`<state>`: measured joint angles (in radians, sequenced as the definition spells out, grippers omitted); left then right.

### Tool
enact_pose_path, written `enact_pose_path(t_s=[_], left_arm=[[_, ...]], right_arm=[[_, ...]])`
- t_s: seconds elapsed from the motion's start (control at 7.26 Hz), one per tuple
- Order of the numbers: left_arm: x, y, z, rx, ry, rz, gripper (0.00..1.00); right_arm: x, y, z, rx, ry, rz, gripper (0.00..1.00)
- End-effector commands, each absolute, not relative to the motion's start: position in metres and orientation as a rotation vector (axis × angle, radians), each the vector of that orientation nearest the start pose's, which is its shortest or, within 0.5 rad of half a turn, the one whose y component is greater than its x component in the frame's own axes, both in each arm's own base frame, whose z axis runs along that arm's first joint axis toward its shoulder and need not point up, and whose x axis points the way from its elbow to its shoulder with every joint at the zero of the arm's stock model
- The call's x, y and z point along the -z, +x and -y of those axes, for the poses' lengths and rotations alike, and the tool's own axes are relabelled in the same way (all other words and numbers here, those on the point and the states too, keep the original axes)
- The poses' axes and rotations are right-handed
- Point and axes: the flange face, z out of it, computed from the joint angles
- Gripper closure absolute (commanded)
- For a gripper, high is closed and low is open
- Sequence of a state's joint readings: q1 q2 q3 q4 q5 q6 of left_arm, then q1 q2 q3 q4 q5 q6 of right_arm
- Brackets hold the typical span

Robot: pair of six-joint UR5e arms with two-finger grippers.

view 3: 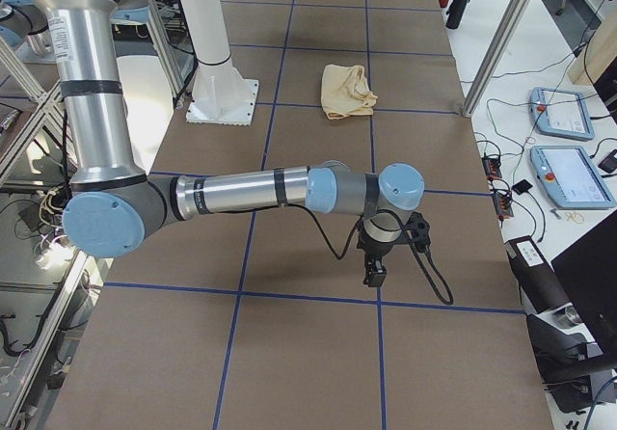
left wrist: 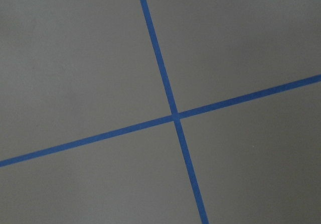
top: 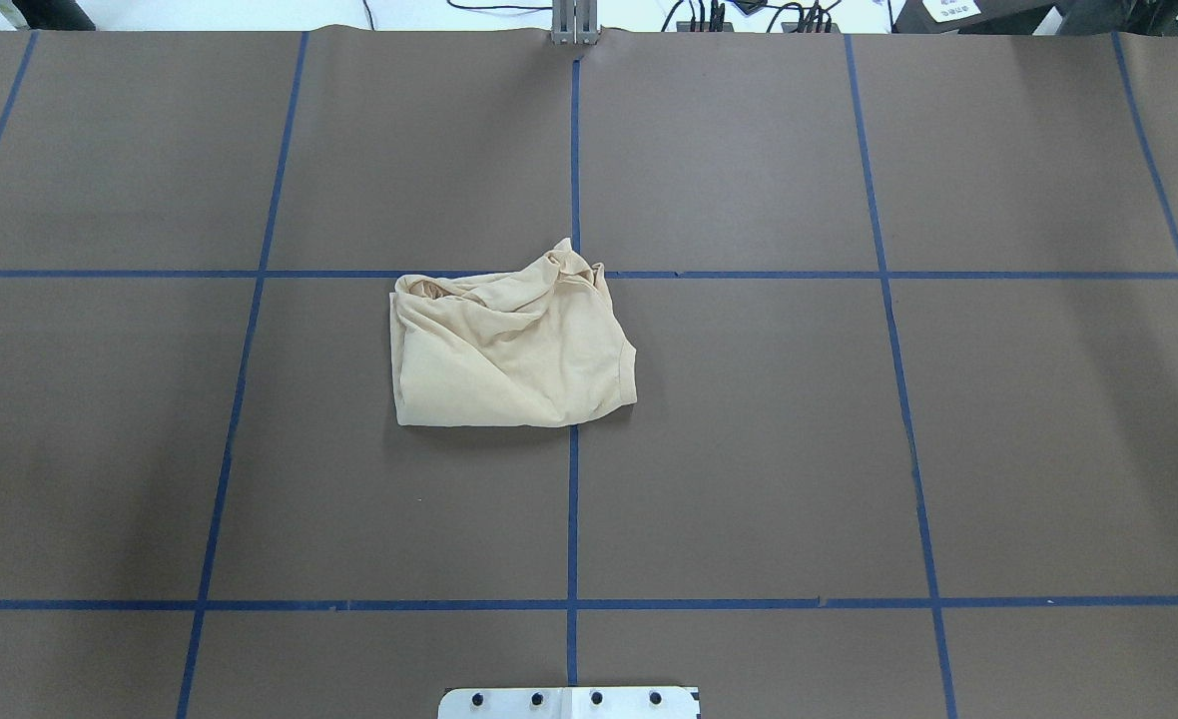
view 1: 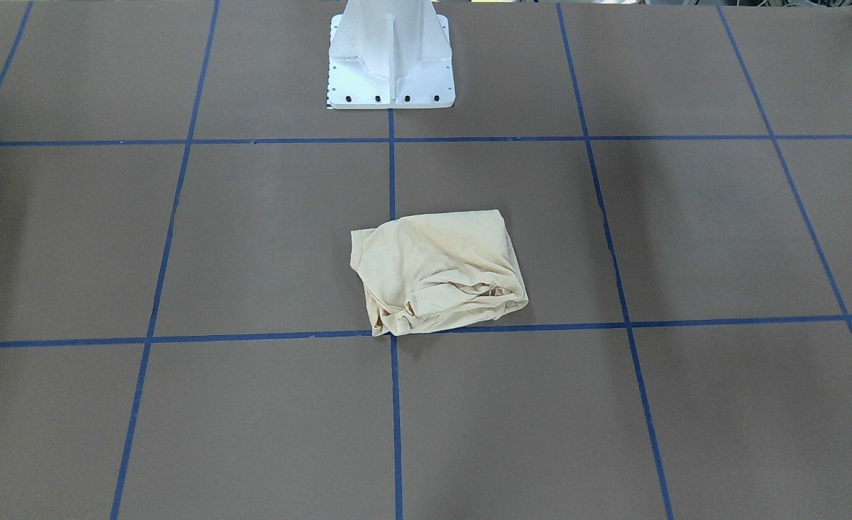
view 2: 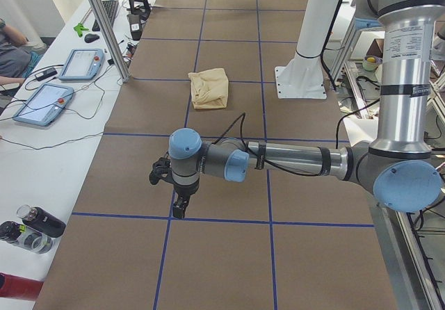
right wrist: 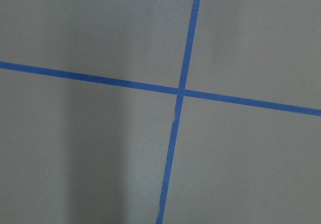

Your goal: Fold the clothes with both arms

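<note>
Exterior side views: left claw (view 2: 179, 210) and right claw (view 3: 374, 275) hang over table (view 2: 222, 261), far from shirt (view 2: 208, 88); opening untellable.

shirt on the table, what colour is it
Pale cream-yellow, no print showing. The crumpled thin cream-yellow shirt shows best in the overhead exterior view.

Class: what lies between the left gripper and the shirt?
Between the left gripper and the shirt, the exterior left view shows only brown table cover and blue tape.
</note>
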<state>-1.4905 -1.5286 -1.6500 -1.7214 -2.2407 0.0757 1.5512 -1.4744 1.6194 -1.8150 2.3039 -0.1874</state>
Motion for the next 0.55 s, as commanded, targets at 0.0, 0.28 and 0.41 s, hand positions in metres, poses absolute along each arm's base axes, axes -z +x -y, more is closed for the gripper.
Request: enact_pose_path(t_s=[0.0, 0.28, 0.41], left_arm=[[-0.639, -0.033, 0.485, -0.207, 0.158, -0.67, 0.0], [-0.646, -0.037, 0.47, -0.193, 0.143, -0.681, 0.0], [-0.644, -0.042, 0.463, -0.185, 0.149, -0.68, 0.0]], right_arm=[[-0.639, 0.061, 0.491, 0.134, -0.078, 0.74, 0.0], [-0.645, 0.061, 0.485, 0.127, -0.087, 0.744, 0.0], [-0.661, 0.06, 0.467, 0.135, -0.063, 0.753, 0.0]])
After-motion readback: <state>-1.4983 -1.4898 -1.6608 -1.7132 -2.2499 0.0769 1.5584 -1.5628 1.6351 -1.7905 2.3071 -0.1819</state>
